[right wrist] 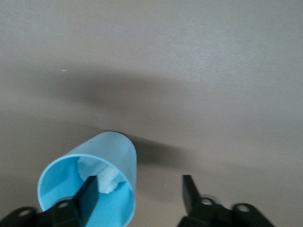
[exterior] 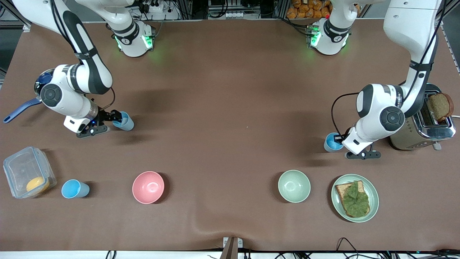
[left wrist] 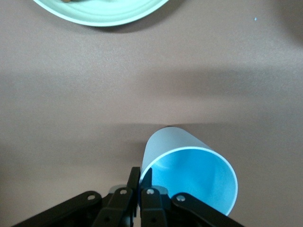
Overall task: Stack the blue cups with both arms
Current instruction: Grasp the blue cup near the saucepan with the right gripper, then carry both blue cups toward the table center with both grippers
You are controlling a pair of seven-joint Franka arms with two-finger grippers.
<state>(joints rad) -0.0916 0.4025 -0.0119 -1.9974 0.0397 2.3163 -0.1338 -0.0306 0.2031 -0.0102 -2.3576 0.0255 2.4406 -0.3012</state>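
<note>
Both arms look to be at the pick-up step. The left end effector (exterior: 340,141) has its fingers pinched narrow on the rim wall of one blue cup (exterior: 332,142), which stands on the tabletop (exterior: 230,118) beside the toaster (exterior: 424,122). The right end effector (exterior: 114,118) is spread wide, one finger inside a second blue cup (exterior: 124,121) toward the right arm's end, not yet clamped. Next, I judge, the right must close before either cup is lifted and nested. A third blue cup (exterior: 73,189) lies near the clear container (exterior: 27,172). The cups are tapered, pale outside, brighter blue inside; the right one holds something white.
</note>
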